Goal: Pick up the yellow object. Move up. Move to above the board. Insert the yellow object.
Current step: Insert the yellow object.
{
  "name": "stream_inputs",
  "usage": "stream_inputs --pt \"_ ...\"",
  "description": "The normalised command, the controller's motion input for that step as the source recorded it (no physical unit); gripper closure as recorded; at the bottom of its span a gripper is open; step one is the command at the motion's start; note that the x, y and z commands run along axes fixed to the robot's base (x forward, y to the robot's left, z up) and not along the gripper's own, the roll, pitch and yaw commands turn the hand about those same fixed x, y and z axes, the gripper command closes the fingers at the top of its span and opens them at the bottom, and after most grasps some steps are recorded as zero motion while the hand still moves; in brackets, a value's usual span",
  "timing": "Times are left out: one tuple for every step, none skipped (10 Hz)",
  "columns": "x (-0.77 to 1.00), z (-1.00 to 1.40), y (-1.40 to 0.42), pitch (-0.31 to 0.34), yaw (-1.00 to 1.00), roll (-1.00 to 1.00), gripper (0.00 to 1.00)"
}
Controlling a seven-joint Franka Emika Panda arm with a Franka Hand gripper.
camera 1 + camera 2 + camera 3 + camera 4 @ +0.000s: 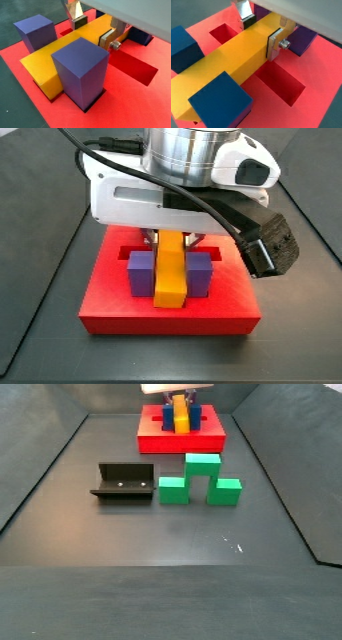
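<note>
**Ana:** Gripper (pixel 261 31) first: where is it, and what is it doing?

**Ben:** It hangs low over the red board (pixel 167 313), at the far end of the floor in a side view. Its silver fingers (pixel 276 44) pinch the yellow bar (pixel 231 62) across its narrow width, near its middle.

**Ana:** And where does the bar sit?

**Ben:** It lies level along the middle of the board, running between blue-purple posts (pixel 79 75). In a side view two posts (pixel 138 272) stand on either side of it, just beside its long faces. Whether it has bottomed in its slot I cannot tell; in both wrist views its lower edge seems to meet the red surface.

**Ana:** Why grip it near the middle?

**Ben:** My guess: that leaves the fingers clear of the posts as the bar goes down between them. An end grip would crowd them.

**Ana:** How far along is the job?

**Ben:** Late, I judge. Insertion looks almost finished, with only release and retreat left. Empty slots (pixel 280 86) beside the bar are for other pieces.

**Ana:** Anything else around?

**Ben:** A green stepped block (pixel 201 480) and the dark fixture (pixel 123 482) sit well apart, nearer the camera in a side view.
</note>
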Motion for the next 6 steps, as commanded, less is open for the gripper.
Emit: stream_inputs --pt "-0.09 -0.37 0.00 0.000 0.00 0.00 1.00" --pt "-0.05 -0.29 0.00 0.000 0.00 0.03 1.00" --pt "-0.07 -0.30 0.00 0.000 0.00 0.03 1.00" --pt "-0.13 -0.39 0.00 0.000 0.00 0.00 1.00" --pt "-0.19 -0.44 0.00 0.000 0.00 0.00 1.00" --pt "-0.18 -0.58 0.00 0.000 0.00 0.00 1.00"
